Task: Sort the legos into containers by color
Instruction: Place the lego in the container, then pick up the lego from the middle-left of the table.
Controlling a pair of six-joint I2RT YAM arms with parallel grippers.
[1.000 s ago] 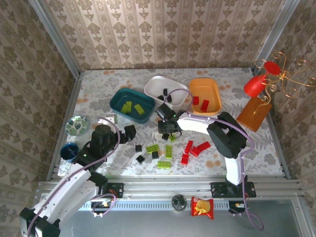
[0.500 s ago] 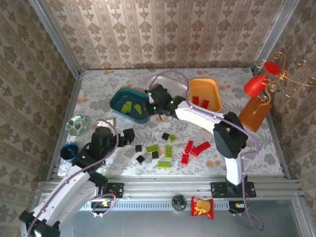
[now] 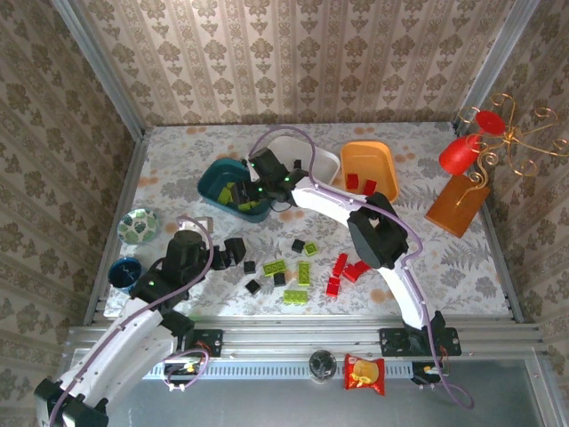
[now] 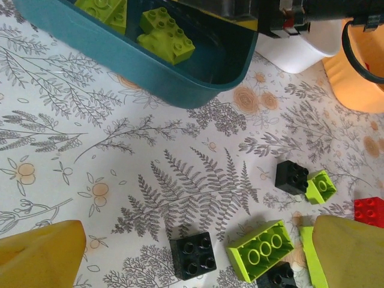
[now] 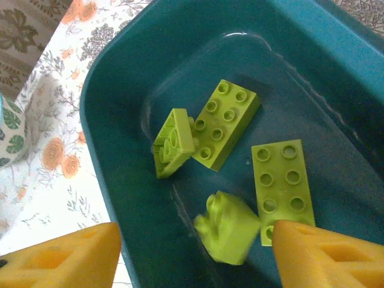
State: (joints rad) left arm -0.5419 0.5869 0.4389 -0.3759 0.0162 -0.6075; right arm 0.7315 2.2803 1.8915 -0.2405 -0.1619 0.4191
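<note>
Now, the right gripper (image 5: pixel 195 258) hovers over the teal tray (image 5: pixel 108 90), fingers spread wide, nothing clamped. A blurred lime brick (image 5: pixel 227 228) lies straight below the gap between them, with three more lime pieces (image 5: pixel 223 123) ahead of the fingertips. To finish this drop well, I'd say lift straight up, clear of the tray wall. The left gripper (image 4: pixel 198 255), also spread, hangs above a black brick (image 4: pixel 192 257), with a lime oblong (image 4: pixel 262 249) beside it between the fingers.
</note>
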